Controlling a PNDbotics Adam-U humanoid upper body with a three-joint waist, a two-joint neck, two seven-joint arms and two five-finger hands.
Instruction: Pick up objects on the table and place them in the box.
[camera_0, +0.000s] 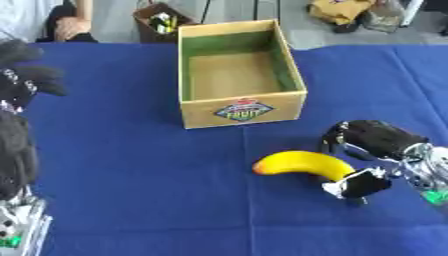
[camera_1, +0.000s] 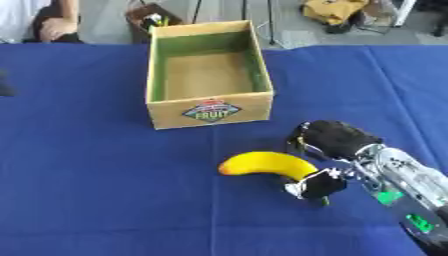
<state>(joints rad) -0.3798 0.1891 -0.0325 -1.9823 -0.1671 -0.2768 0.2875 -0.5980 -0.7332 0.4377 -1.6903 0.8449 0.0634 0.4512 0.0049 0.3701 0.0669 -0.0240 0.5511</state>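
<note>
Yellow banana (camera_0: 302, 165) — long axis left-right, tip leftward — right hand's (camera_0: 376, 142) fingers (camera_0: 359, 184) curled around its right end.

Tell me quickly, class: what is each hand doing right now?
Left hand: raised at the left edge, holding nothing; fingers cannot be told.
Right hand: thumb and fingers curled round the end of the banana on the blue table.
</note>
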